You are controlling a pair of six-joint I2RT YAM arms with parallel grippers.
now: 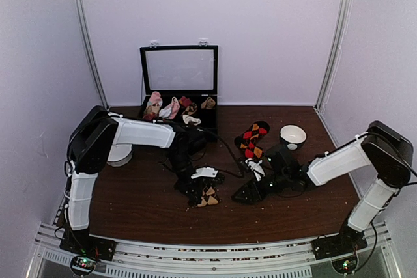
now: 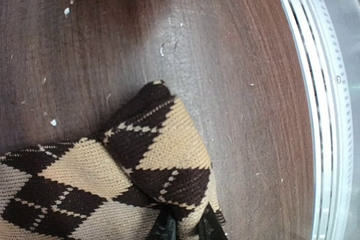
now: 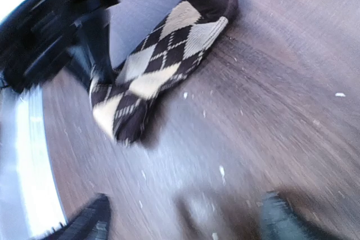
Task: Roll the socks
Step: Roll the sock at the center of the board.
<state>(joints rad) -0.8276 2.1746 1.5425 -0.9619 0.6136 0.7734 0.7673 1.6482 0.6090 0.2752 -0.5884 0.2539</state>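
Two arms: both reach in over the dark wooden table point(image 1: 137, 206) toward the lower middle of the overhead view.
Left gripper point(image 2: 185, 227): jaws pinched tight on the knit at one end of the tan argyle sock point(image 2: 112, 178), at the bottom edge of its wrist view.
Tan argyle sock: black with cream diamonds, partly folded over on itself, lying on the table just below centre of the overhead view, between the two grippers; its dark toe rests on the wood in the upper right of the right wrist view.
Black box point(image 1: 179, 50): upper centre, lid standing up, sock bundles point(image 1: 171, 107) of pink and white inside.
Red and orange argyle sock point(image 1: 252, 139): flat on the table right of centre, apart from both grippers.
Right gripper point(image 3: 183, 220): jaws spread wide with nothing between them, near the tan sock and not touching it.
White bowl point(image 1: 293, 135): right of the red sock, toward the back edge.
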